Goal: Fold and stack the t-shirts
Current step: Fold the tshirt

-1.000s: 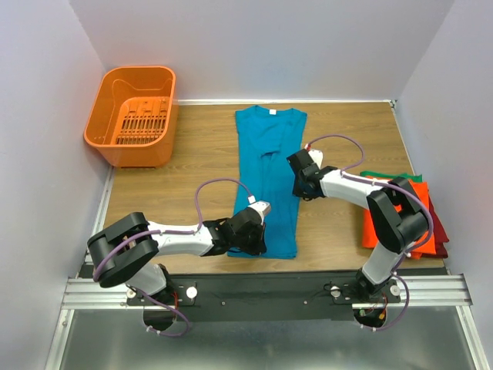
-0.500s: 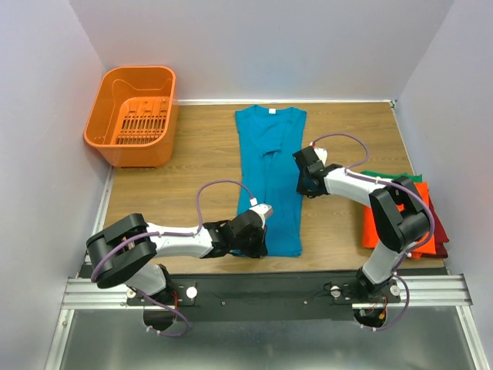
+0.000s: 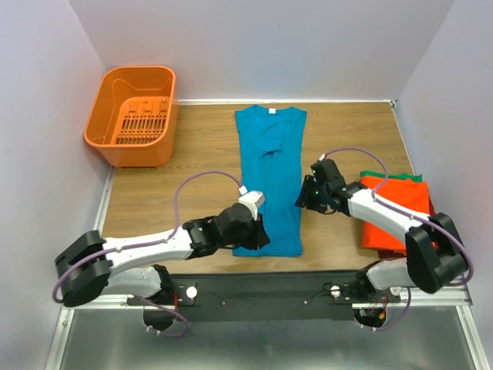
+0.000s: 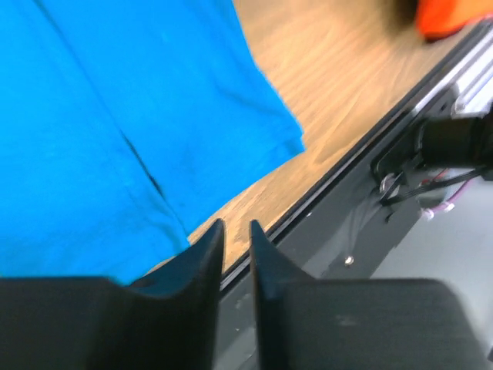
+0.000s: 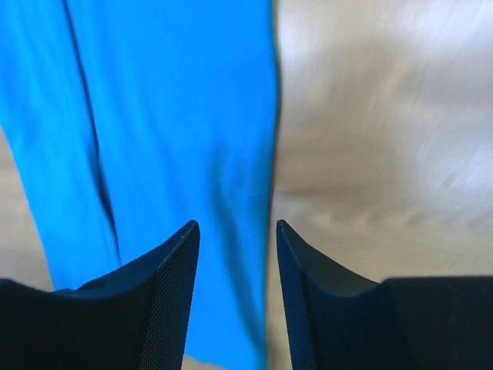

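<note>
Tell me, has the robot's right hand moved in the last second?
Yes. The right hand has stayed by the teal t-shirt's right edge, but moved slightly closer to the table's near edge.

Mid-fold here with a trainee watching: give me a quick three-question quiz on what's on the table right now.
1. True or false: the teal t-shirt lies inside the orange basket.
2. The stack of folded shirts sits on which side of the table? A left, B right, C far edge.
3. Fill in: the right gripper, jaws apart, holds ____.
Key: 1 false; 2 B; 3 nothing.
</note>
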